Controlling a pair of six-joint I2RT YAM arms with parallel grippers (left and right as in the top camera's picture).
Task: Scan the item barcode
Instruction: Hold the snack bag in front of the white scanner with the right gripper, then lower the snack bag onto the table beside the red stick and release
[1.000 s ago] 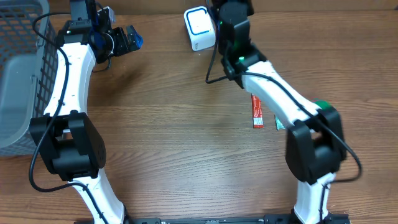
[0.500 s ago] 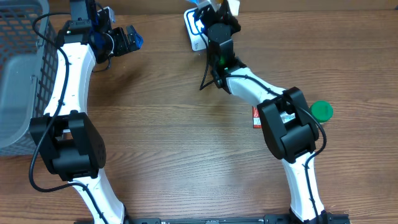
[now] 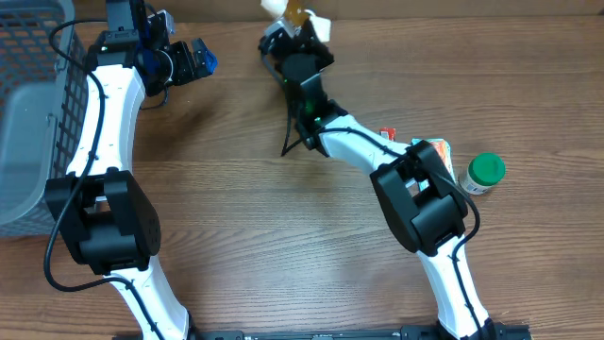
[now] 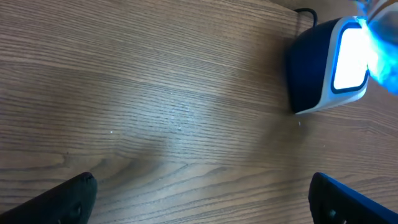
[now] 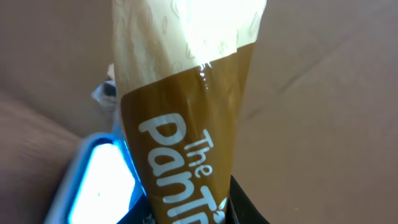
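Right wrist shows right gripper [image 5: 193, 213] clamping packet [image 5: 180, 112].

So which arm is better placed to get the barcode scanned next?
The right. Its gripper is closed on the brown-and-cream packet and holds it close to the lit scanner. The left gripper hangs open and empty, off to one side of the scanner.

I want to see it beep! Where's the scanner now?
In the left wrist view the glowing scanner sits upper right, at the table's far edge, beside the brown packet the right gripper holds.
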